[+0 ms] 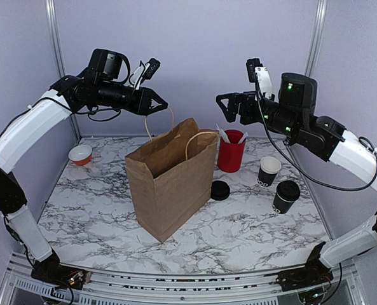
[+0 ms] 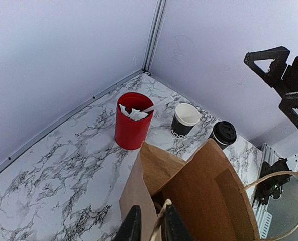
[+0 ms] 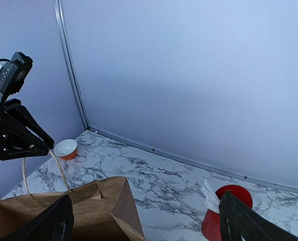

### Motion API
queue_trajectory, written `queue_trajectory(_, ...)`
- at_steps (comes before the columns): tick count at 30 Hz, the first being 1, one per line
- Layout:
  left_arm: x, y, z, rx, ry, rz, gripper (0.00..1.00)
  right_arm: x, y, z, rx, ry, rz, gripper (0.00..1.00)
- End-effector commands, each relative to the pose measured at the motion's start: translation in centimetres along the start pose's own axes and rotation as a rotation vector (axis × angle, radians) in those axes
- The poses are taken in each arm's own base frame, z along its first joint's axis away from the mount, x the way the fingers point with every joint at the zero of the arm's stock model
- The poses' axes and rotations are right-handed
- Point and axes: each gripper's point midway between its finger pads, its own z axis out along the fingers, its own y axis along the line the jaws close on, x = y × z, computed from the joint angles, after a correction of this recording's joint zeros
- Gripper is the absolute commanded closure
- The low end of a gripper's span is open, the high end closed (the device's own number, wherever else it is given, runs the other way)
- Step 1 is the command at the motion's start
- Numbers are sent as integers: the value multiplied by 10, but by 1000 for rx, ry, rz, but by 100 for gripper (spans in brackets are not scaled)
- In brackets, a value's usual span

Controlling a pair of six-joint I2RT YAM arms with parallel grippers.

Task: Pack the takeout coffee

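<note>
Left tool (image 1: 157, 105): I'm seeing it pinching the paper bag (image 1: 169, 184) by its handle (image 1: 147, 127).
Right tool (image 1: 228, 109): hanging wide open to the right of the bag.
Risk: I'm fearing a hard pull tipping the bag onto the takeout coffee (image 1: 269, 170) right of it.

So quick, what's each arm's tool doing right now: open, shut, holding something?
Left tool: closed on the twine handle of the brown paper bag.
Right tool: open, holding nothing.

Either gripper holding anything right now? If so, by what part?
Left gripper pinches the brown paper bag by the top of one twine handle. Right gripper is open and holds nothing.
</note>
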Motion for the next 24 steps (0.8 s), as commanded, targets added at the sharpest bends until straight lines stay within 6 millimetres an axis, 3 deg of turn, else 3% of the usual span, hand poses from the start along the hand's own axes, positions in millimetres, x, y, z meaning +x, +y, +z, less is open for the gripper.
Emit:
queue_trajectory(1,-5,-9,-5,41,-6,-1,92,-12,-5,-6,15,-36,20,2)
queue_trajectory(4,-4,-8,-7,32,-6,-5,100,-13,-6,-5,17,-39,20,2)
queue_trajectory(8,-10,-3,-16,-16,-30,-27,100,-11,-5,-3,18,-34,17,2)
queue_trajectory(16,-28,38,-60,-320,-180,-155,100,-7,-2,7,6,-21,17,2)
queue_trajectory(24,-3,61,-83,-469,-231,-264,100,-1,7,24,-23,11,14,2)
